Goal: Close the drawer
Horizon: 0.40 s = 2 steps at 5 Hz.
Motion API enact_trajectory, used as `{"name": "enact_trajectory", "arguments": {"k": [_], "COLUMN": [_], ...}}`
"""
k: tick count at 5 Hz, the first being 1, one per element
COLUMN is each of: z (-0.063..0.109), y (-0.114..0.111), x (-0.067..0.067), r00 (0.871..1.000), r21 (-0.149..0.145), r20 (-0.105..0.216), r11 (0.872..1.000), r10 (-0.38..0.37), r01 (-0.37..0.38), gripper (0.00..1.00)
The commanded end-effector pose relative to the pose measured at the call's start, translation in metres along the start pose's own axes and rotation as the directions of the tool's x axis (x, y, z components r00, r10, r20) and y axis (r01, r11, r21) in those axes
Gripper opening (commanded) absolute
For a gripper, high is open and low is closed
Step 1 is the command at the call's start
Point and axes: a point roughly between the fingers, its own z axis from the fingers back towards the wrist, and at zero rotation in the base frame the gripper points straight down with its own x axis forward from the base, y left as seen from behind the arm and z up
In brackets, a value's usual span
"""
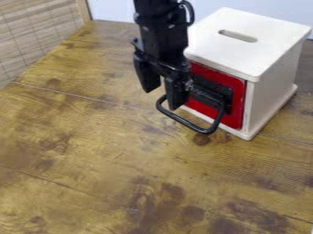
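Note:
The drawer [215,94] has a red front with a black panel and sits in a small white cube-shaped box [254,57] at the right. Its large black loop handle [193,122] sticks out toward the table's middle. The red front looks flush with the box face. My black gripper [163,84] hangs straight down just left of the drawer front, above the handle. Its two fingers stand apart, open, with nothing between them. The arm covers the left edge of the drawer front.
The box has a slot [239,36] in its top. A worn wooden table [86,155] carries everything. A woven bamboo mat [35,27] stands at the far left edge.

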Motion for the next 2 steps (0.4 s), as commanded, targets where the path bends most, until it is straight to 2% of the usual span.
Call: {"name": "enact_trajectory", "arguments": {"k": [1,2], "z": [0.022,0.025], "y": [-0.021,-0.038], "x": [0.008,0.008], "r00": [0.998,0.997], "r21": [0.003,0.000], "r20": [0.043,0.039], "r11": [0.999,0.998], "r10": [-0.044,-0.066], "r01": [0.044,0.066], "gripper": [1.00,1.00]}}
